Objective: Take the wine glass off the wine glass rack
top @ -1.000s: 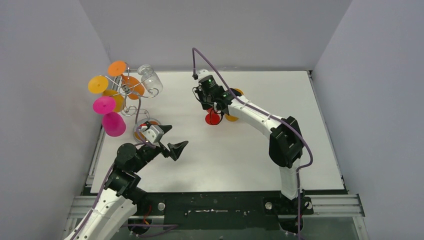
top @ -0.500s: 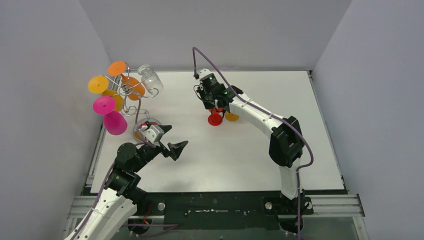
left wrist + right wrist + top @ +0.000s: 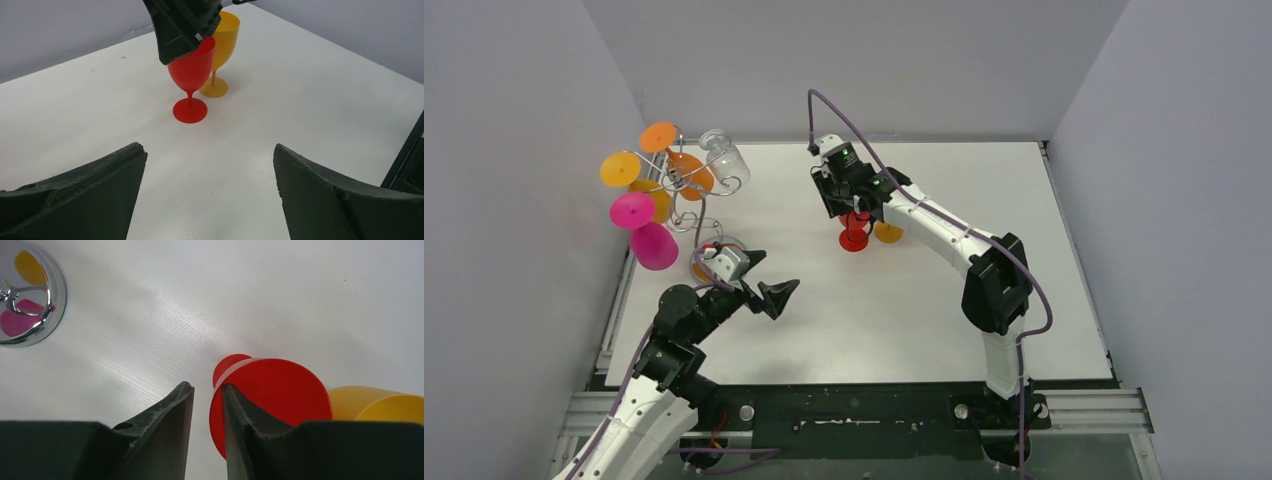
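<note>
- Silver wire makes up the wine glass rack (image 3: pixel 694 213), which stands at the far left of the white desk (image 3: pixel 904 310). Its round shiny base sits on the desk and its scroll arms are at the top.
- Pink, orange and clear glasses hang from those arms with their feet turned outward: a pink glass (image 3: pixel 652 248) lowest, orange glasses (image 3: pixel 660 136) above it, and a clear glass (image 3: pixel 724 155) on the far side.
- Black left fingers (image 3: pixel 778 296) are just to the right of the rack's base, above the desk. They are spread wide and have hold of nothing.
- The red wine glass (image 3: pixel 192 70) is off the rack. It stands upright on its foot near the middle of the desk, well apart from the rack.
- The right fingers (image 3: pixel 165 430) are at the red glass's rim. They are parted a little, one inside the bowl and one outside. In the right wrist view a strip of desk shows between the outer finger and the glass wall, so the rim is not pinched.
- A yellow wine glass (image 3: pixel 225 35) stands upright just beside the red one, on its right.
</note>
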Motion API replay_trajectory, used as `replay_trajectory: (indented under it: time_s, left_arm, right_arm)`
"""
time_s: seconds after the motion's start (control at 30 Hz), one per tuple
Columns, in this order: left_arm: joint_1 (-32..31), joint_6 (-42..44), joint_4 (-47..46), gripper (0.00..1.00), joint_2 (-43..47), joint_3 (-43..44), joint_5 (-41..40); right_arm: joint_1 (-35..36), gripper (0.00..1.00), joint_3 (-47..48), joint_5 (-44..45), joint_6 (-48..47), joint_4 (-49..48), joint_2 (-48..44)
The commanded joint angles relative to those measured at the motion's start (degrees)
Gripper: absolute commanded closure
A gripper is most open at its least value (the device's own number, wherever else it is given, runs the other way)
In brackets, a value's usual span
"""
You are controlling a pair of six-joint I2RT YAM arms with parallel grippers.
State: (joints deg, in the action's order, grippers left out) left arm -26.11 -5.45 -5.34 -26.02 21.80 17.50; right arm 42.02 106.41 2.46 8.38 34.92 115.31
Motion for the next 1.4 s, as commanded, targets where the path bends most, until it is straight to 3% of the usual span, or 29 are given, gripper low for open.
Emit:
replay_trajectory:
  time_s: [0.0,0.13,0.33,0.57,0.73,0.9,1.2,1.37]
  left_arm:
    - [0.35,-5.6,1.22,0.03,0.15,3.87,-6.1]
    - [0.36,-10.19,6.14,0.03,0.53,6.61,-9.72]
    - [0.34,-23.8,12.57,0.03,0.96,8.43,-14.95]
    - [0.31,-32.01,25.78,0.03,2.3,9.78,-28.96]
    - [0.27,-39.16,28.56,0.03,4.0,5.64,-36.57]
    - [0.18,-40.87,20.57,0.03,1.92,-1.85,-39.37]
    - [-0.08,-41.4,3.28,0.03,-3.27,-12.43,-52.39]
    - [-0.08,-45.6,0.71,0.02,-7.48,-14.7,-56.86]
  right_arm:
    - [-0.2,0.71,2.57,-2.98,0.41,-0.13,-3.8]
    - [-0.2,0.58,-2.15,-7.16,1.87,-3.29,-9.54]
    - [-0.33,0.41,-14.4,-14.03,6.93,-14.38,-19.47]
    - [-0.33,0.37,-27.37,-20.34,8.94,-27.77,-25.98]
    - [-0.35,0.35,-32.14,-20.02,10.27,-30.89,-28.98]
    - [-0.39,0.33,-34.39,-18.97,9.84,-30.42,-31.32]
    - [-0.52,0.31,-37.3,-15.5,8.14,-28.76,-35.57]
    - [-0.66,0.29,-38.31,-13.25,7.07,-28.15,-37.37]
